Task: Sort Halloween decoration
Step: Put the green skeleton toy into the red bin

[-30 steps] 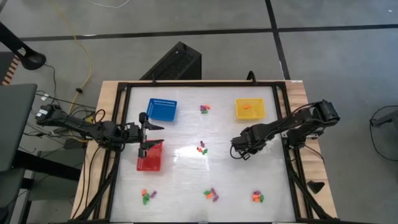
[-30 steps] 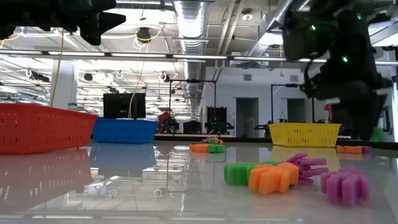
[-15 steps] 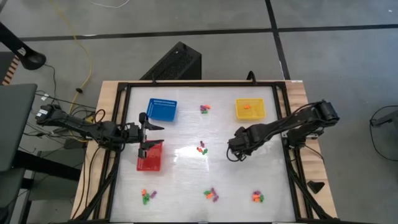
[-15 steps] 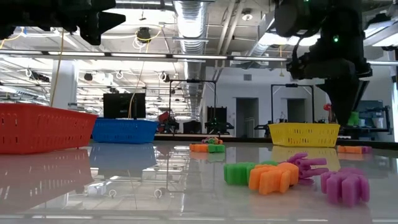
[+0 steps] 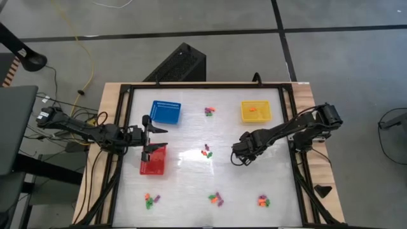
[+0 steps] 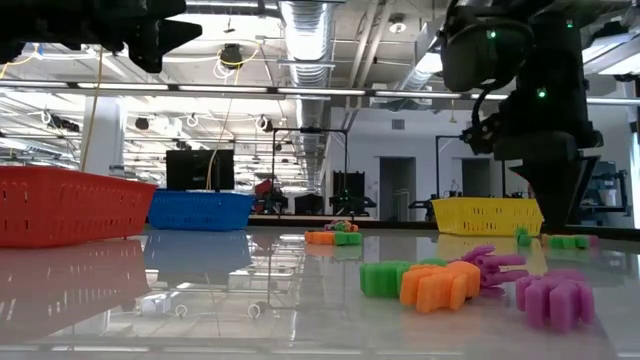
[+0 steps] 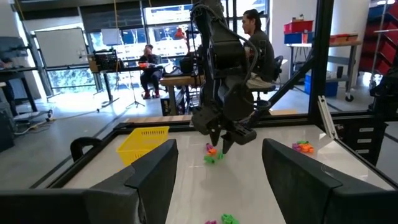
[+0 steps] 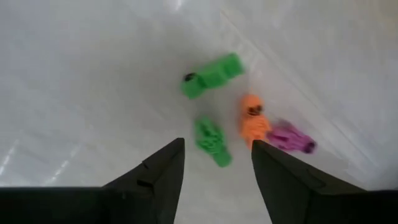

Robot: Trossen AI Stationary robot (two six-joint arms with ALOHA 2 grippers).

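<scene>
1. Near the surface's (image 5: 191, 184) middle, the right hand (image 5: 238, 154) hovers open-fingered beside a trinket cluster (image 5: 206, 152).
2. Orange pieces (image 5: 253, 109) already sit in the yellow basket (image 5: 256, 118).
3. Five more clusters await sorting; the left hand (image 5: 154, 141) waits open over the red basket (image 5: 152, 166).

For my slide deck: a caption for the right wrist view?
Open right gripper above the table, facing green, orange and purple trinkets.

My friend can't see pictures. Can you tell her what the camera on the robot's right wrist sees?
The right pincer hangs open just above a shiny white table, over a small cluster of toy trinkets. Between its two dark fingers lies one green trinket; just beyond are another green trinket, an orange one and a purple one.
</scene>
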